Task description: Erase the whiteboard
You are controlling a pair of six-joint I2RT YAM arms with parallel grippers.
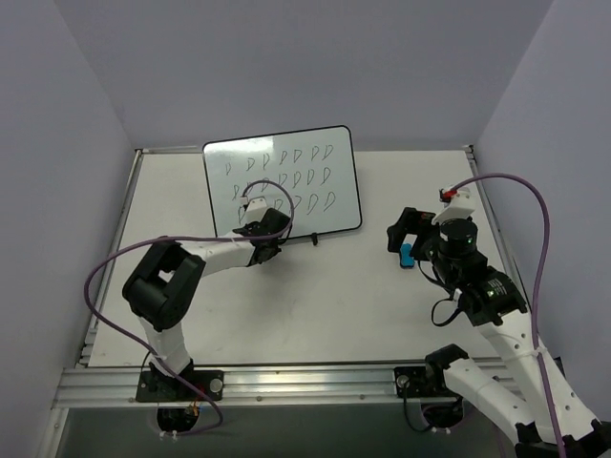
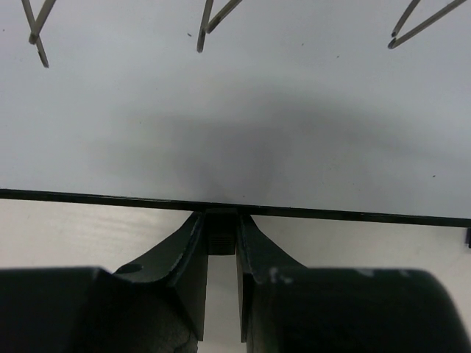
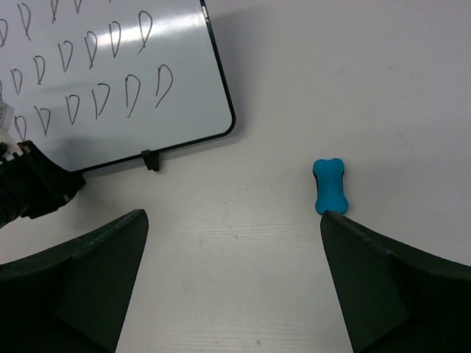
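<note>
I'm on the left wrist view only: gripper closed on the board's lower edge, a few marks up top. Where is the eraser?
Observer: The blue eraser lies on the table, to the right of the whiteboard and clear of its frame.
Operator: Does the right arm have it?
Observer: No. The right gripper hangs open above the table, and the eraser lies loose well below the fingers, ungripped.
</note>
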